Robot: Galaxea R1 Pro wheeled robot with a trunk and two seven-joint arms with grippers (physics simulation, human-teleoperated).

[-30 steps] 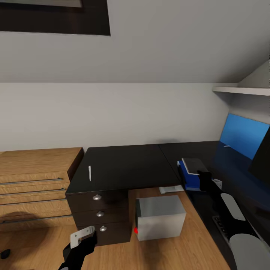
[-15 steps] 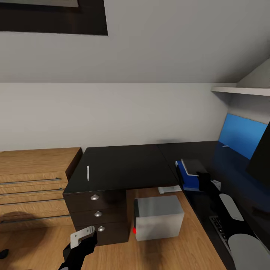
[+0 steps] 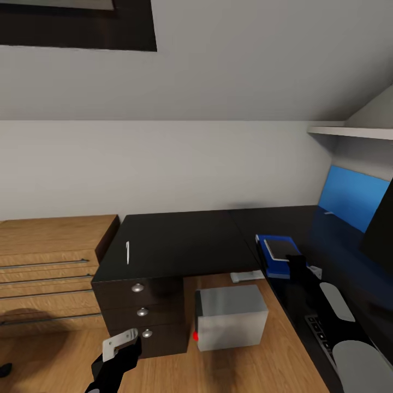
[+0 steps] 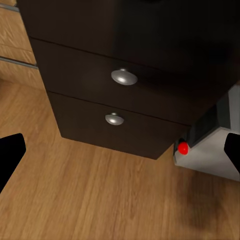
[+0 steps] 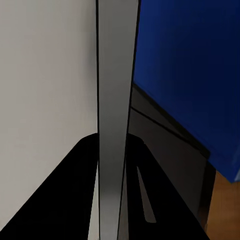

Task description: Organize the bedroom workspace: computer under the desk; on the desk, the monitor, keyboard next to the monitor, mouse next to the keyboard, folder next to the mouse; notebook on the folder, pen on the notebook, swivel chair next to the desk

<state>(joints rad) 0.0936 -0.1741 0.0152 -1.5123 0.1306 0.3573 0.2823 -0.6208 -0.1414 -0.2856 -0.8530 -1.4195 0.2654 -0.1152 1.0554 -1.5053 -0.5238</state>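
Observation:
A blue folder [image 3: 267, 257] lies on the black desk [image 3: 185, 240] with the dark notebook [image 3: 281, 248] held just above it. My right gripper [image 3: 296, 262] is at the notebook's near edge. In the right wrist view the notebook [image 5: 116, 100] shows edge-on as a grey strip between the fingers of the right gripper [image 5: 112, 200], which is shut on it. A white pen [image 3: 127, 252] lies on the desk's left part. The grey computer [image 3: 232, 316] stands under the desk. My left gripper [image 3: 123, 344] hangs open low before the drawers.
The desk's drawer unit [image 4: 120, 95] has round knobs, and the computer's red button [image 4: 183, 147] is beside it. A wooden dresser [image 3: 49, 262] stands left. The monitor [image 3: 382, 229], a blue panel [image 3: 352, 203] and the keyboard [image 3: 322, 327] are at the right, under a shelf [image 3: 349, 131].
The notebook, earlier tilted up over the folder, now is held just above it. The camera shifted slightly between the first two frames. The left arm has stayed put.

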